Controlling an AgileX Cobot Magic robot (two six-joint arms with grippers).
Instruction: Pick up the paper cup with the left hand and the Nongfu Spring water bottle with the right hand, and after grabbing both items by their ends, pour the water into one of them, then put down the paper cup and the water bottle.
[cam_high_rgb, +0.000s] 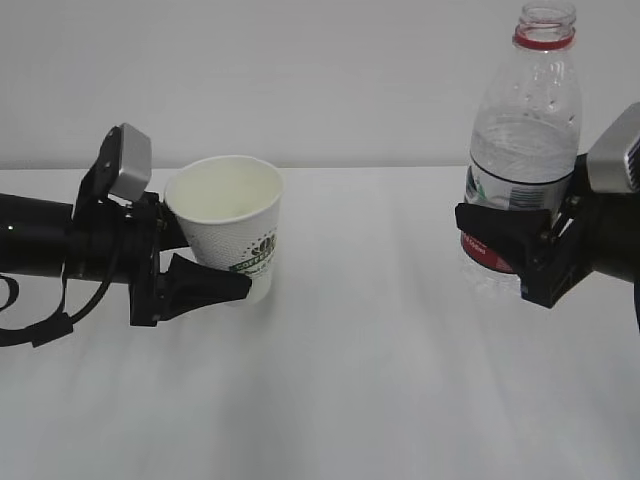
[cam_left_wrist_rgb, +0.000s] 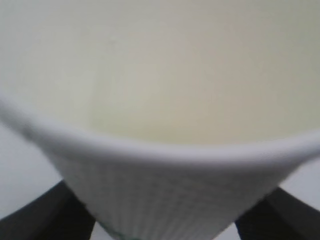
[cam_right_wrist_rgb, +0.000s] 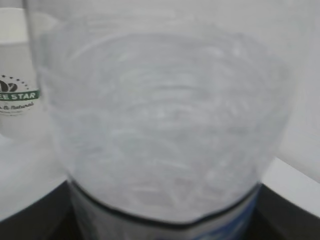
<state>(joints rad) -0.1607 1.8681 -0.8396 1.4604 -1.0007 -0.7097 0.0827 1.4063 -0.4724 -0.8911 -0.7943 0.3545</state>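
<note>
Left hand (cam_high_rgb: 205, 265) grasps the paper cup (cam_high_rgb: 228, 225), right hand (cam_high_rgb: 520, 235) grasps the bottle (cam_high_rgb: 522, 140) well right of it; both held, pouring likely next.

Bright, even light, faint shadows; both wrist views blurred close-up.

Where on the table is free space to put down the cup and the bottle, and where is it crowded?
The table is bare across the wide middle strip between the paper cup and the Nongfu Spring water bottle, and along the whole front edge below both. It is crowded at the far left around the left hand and at the far right around the right hand.
</note>
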